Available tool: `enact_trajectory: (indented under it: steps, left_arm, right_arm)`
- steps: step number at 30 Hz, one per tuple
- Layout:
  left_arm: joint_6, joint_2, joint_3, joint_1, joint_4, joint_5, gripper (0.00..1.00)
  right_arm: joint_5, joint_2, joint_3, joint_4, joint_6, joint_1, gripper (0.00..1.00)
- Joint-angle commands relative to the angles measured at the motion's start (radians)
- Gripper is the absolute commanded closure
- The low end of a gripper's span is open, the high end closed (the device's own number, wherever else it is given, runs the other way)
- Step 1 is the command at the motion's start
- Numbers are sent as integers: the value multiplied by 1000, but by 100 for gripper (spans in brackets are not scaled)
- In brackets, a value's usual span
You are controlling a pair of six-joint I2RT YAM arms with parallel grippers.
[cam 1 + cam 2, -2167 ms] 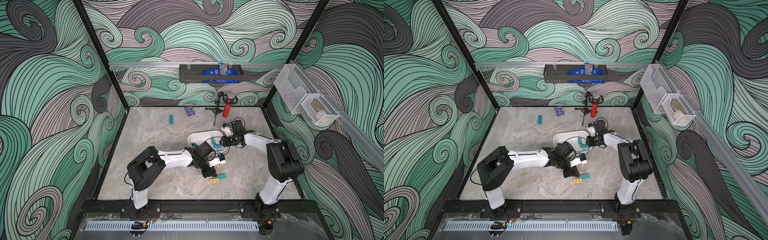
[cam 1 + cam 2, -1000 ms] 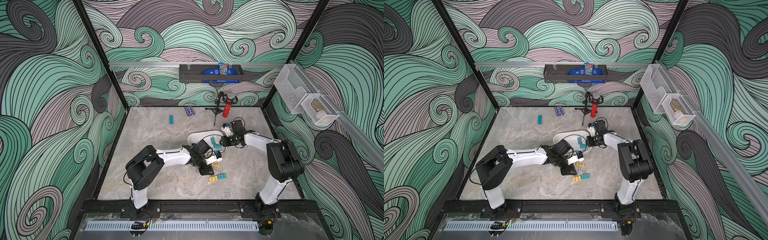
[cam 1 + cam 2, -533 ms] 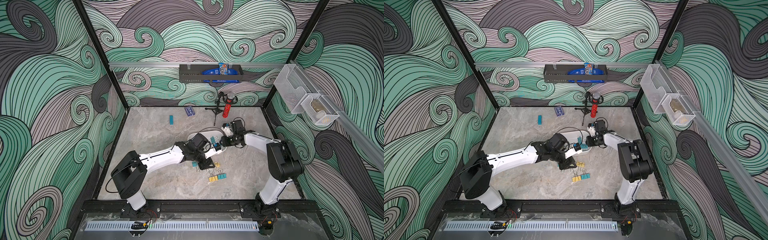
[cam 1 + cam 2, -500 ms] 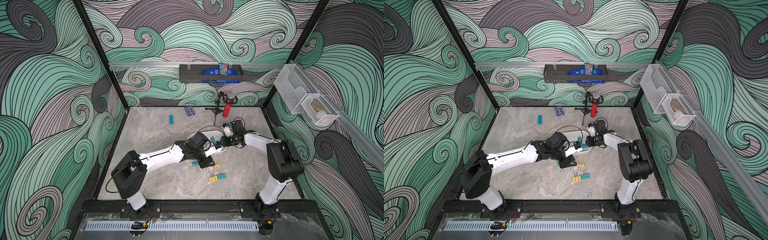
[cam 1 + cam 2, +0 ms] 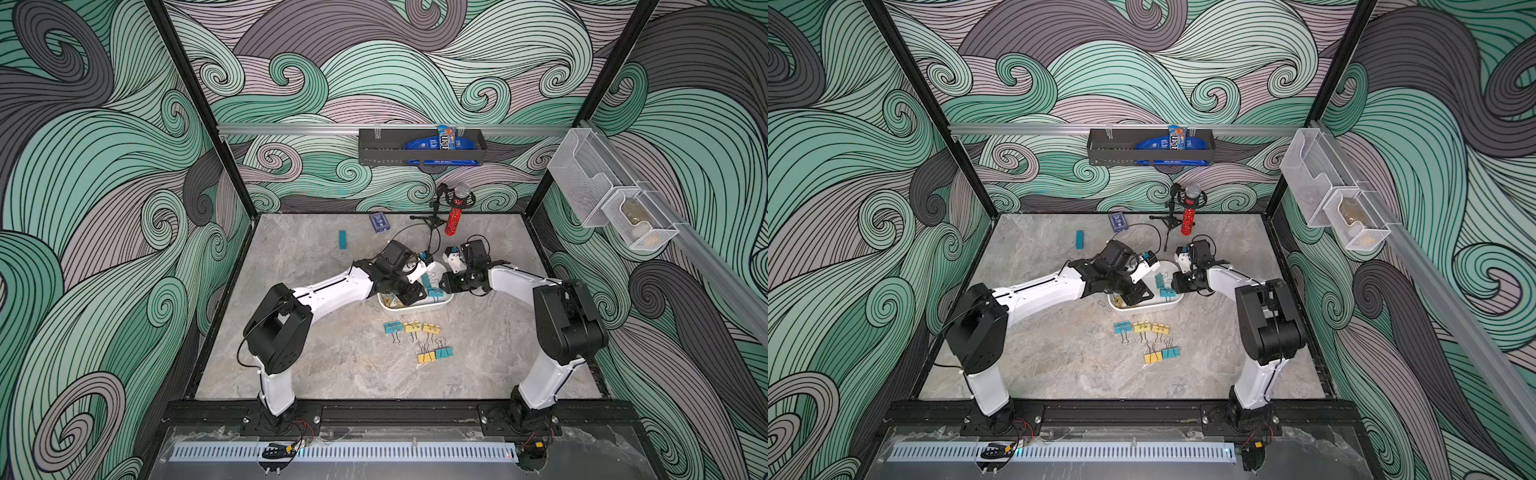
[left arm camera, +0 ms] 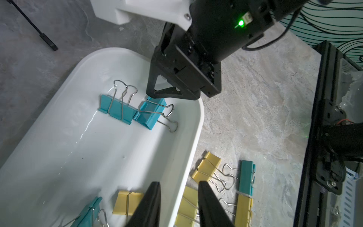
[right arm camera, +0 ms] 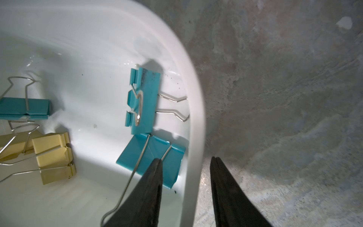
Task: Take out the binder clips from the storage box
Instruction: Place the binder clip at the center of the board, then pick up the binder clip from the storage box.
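Right wrist cam: right gripper [image 7: 185, 158] fingers apart, straddling the storage box [image 7: 196, 110] wall, one inside, one outside over the table [image 7: 275, 98]. Slim gaps show either side of the rim, so can't tell if they pinch it. Inside finger's tip overlaps the wire handle of a teal clip [image 7: 129, 159]; second teal clip [image 7: 145, 102] just past it, touching. Farther in, a yellow clip [image 7: 53, 157] & third teal clip [image 7: 23, 108] run off the frame edge.

Left wrist cam: left gripper [image 6: 177, 183] fingers apart, empty, w/ the box rim & a yellow clip on the table showing btwn them; just the tips in frame. Some binder clips [image 6: 123, 202] in the box by the inside finger are half hidden behind it. By the outside finger lie loose clips [image 6: 208, 167] on the table, which the right wrist cam misses.

In a top view, five loose clips [image 5: 412, 327] lie in two rows, base-side of both sets of fingers. Arms cover much of the storage box, & the fingertips are too small & dark to read there.
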Motion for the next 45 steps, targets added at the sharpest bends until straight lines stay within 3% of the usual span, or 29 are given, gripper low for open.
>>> enact_trajectory:
  steps: [1, 19, 45]
  left_arm:
    - [-34, 50, 73, 0, 4, 3, 65]
    - [-141, 269, 270, 0, 65, -162, 63]
    - [-206, 418, 396, -12, 202, -232, 63]
  right_arm:
    - [-6, -20, -9, -8, -7, 5, 57]
    - [1, -78, -20, -8, 8, 4, 57]
    - [12, -150, -36, -37, 21, -18, 57]
